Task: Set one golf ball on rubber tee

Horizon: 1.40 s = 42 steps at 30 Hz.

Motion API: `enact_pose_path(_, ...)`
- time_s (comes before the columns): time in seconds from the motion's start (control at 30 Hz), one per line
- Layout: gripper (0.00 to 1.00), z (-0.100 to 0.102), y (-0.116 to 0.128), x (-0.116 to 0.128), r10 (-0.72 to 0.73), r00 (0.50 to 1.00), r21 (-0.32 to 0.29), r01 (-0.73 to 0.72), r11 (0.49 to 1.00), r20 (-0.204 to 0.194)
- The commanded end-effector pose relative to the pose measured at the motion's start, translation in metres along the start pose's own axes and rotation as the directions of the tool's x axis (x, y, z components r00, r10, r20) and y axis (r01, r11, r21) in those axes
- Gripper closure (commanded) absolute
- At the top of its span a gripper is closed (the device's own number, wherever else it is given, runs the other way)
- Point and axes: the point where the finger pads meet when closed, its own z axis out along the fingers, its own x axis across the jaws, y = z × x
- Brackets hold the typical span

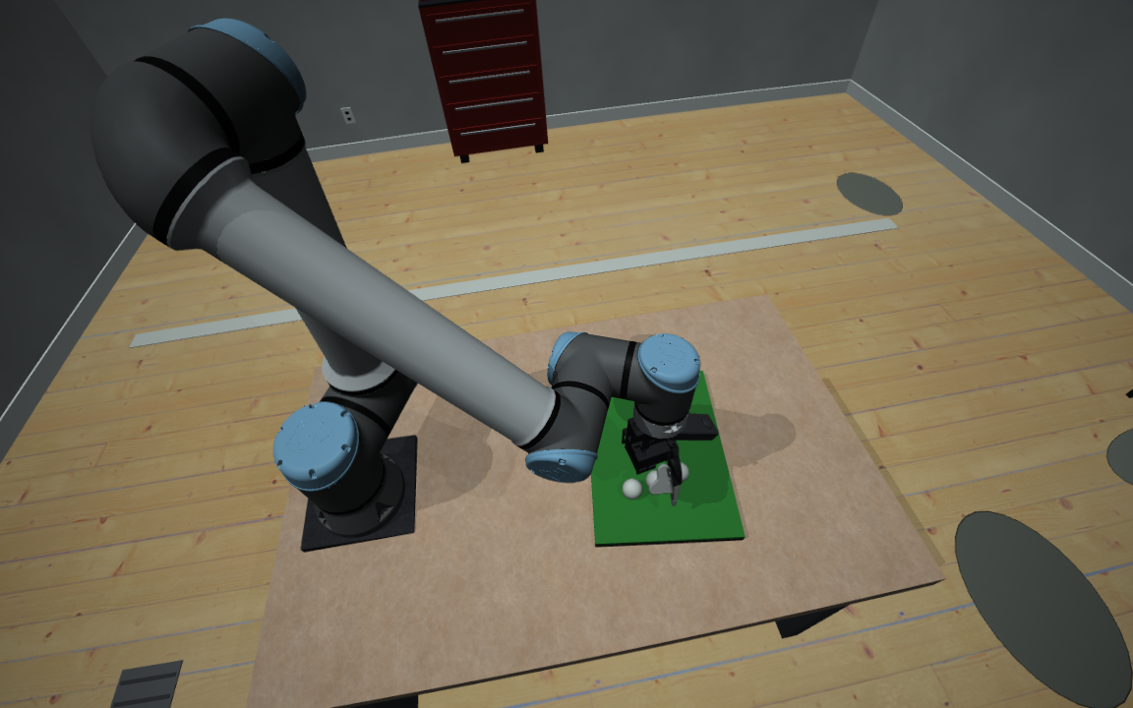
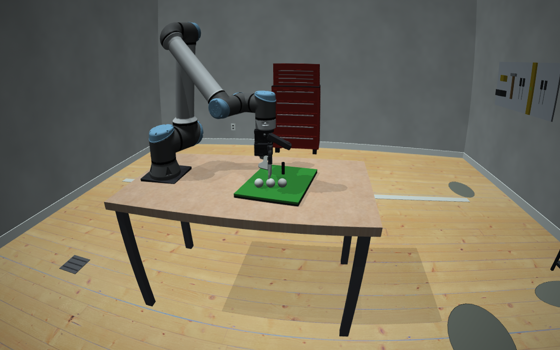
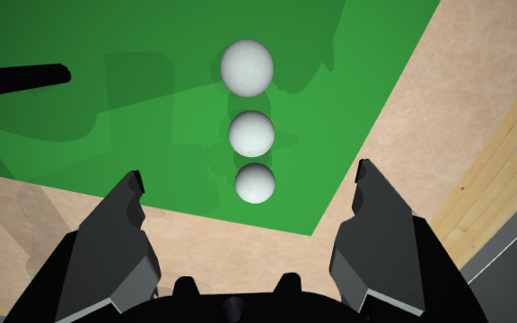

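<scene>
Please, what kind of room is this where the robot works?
It looks like a workshop or a robot test room. A red tool chest stands against the grey back wall, a board with hand tools hangs on the right wall, and the arm's base is mounted on a plain work table.
</scene>
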Motion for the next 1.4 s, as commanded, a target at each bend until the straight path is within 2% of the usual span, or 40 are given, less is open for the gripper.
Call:
enact_pose_path(0.0, 0.00, 0.038, -0.002, 0.001, 0.000, 1.000, 0.003, 0.000, 1.000, -0.002)
enact_pose_path(0.2, 0.00, 0.049, -0.002, 0.001, 0.000, 1.000, 0.003, 0.000, 1.000, -0.002)
enact_pose_path(0.53, 0.00, 0.050, -0.002, 0.001, 0.000, 1.000, 0.003, 0.000, 1.000, -0.002)
enact_pose_path(0.57, 1.00, 0.050, -0.002, 0.001, 0.000, 1.000, 0.003, 0.000, 1.000, -0.002)
enact_pose_path(1.37, 1.00, 0.050, -0.002, 0.001, 0.000, 1.000, 0.003, 0.000, 1.000, -0.002)
